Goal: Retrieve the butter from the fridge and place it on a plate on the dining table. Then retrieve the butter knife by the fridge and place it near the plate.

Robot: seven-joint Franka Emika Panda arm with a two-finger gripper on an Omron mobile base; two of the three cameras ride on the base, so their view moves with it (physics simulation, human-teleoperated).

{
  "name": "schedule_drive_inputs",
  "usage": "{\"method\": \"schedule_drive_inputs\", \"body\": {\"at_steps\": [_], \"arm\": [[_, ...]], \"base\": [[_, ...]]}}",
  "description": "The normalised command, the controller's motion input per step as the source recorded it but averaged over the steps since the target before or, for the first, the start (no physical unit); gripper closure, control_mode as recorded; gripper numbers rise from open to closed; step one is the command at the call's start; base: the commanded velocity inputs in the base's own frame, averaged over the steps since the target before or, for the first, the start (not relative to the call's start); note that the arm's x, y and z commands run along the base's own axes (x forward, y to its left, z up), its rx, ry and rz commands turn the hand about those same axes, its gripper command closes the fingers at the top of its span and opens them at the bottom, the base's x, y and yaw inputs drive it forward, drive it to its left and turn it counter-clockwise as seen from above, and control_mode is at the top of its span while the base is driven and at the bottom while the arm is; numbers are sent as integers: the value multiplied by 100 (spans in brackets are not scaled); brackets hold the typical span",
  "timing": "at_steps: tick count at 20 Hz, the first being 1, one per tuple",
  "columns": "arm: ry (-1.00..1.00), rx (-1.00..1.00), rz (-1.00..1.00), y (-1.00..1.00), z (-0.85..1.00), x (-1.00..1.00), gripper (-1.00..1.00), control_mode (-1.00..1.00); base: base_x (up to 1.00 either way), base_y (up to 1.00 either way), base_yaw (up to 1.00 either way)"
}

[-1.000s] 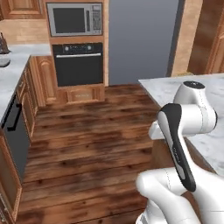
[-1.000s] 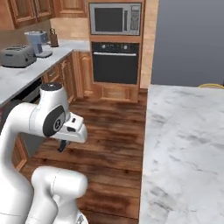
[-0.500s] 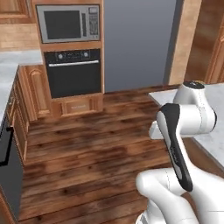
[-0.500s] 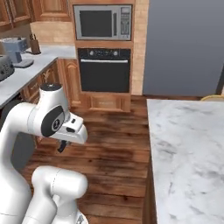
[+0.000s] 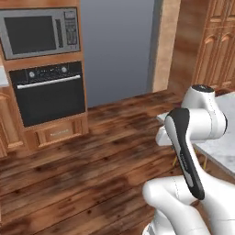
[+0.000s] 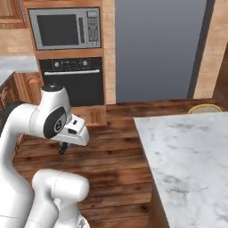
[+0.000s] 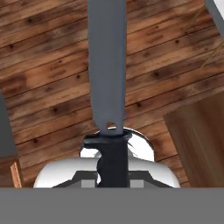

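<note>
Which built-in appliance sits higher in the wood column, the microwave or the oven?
The silver microwave; the black oven, with its knob row and bar handle, sits directly beneath it.

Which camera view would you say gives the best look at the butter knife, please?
The hand view: the butter knife runs up the frame, grey blade above dark handle, clamped in the shut gripper. The right base view gives a small dark tip under the hand; the left base view adds nothing clear.
</note>
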Motion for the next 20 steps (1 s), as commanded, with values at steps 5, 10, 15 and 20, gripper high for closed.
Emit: {"method": "schedule_drive_inputs", "body": {"at_steps": [5, 10, 15, 20], "arm": [[0, 0, 0, 0, 0, 0, 100, 100], [0, 0, 0, 0, 0, 0, 100, 100], [0, 0, 0, 0, 0, 0, 100, 100], [0, 0, 0, 0, 0, 0, 100, 100]], "base": [[100, 88, -50], [100, 87, -53], [100, 87, -55], [100, 90, -56]]}}
